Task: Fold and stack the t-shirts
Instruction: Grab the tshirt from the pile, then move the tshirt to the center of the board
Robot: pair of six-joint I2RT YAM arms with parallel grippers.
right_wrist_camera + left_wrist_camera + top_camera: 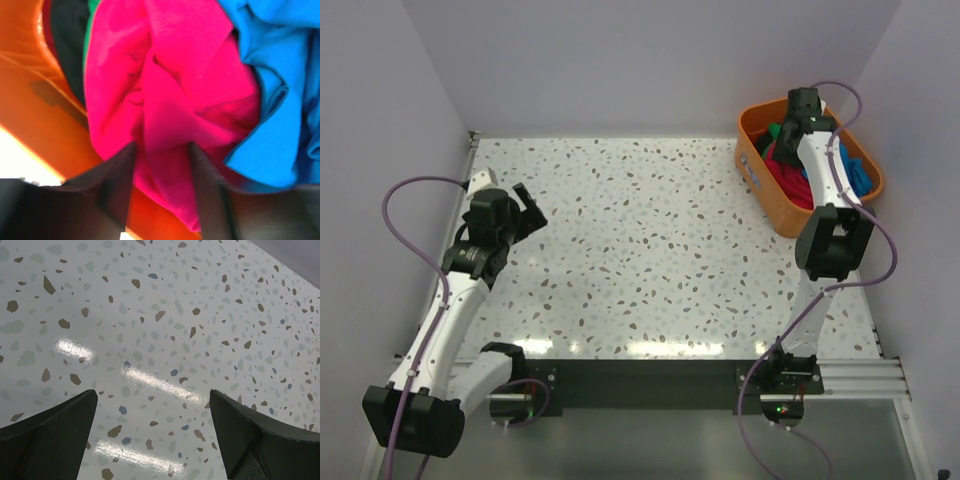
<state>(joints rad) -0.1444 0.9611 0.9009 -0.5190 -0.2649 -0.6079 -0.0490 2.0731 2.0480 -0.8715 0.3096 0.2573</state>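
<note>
The t-shirts lie crumpled together in an orange basket (760,182) at the table's back right. The red t-shirt (790,182) (165,75) is in the middle, the blue one (861,176) (280,75) on its right, and a strip of the green one (782,132) (90,20) at the far side. My right gripper (788,128) (162,145) reaches down into the basket, its fingers closing on a fold of the red t-shirt. My left gripper (532,208) (153,392) hovers open over the bare speckled tabletop at the left, with nothing between its fingers.
A dark cloth (70,35) lies against the basket's orange wall (45,125) beside the green strip. The speckled tabletop (640,250) is walled on the left, back and right. Both arm bases sit on a black rail (640,385) at the near edge.
</note>
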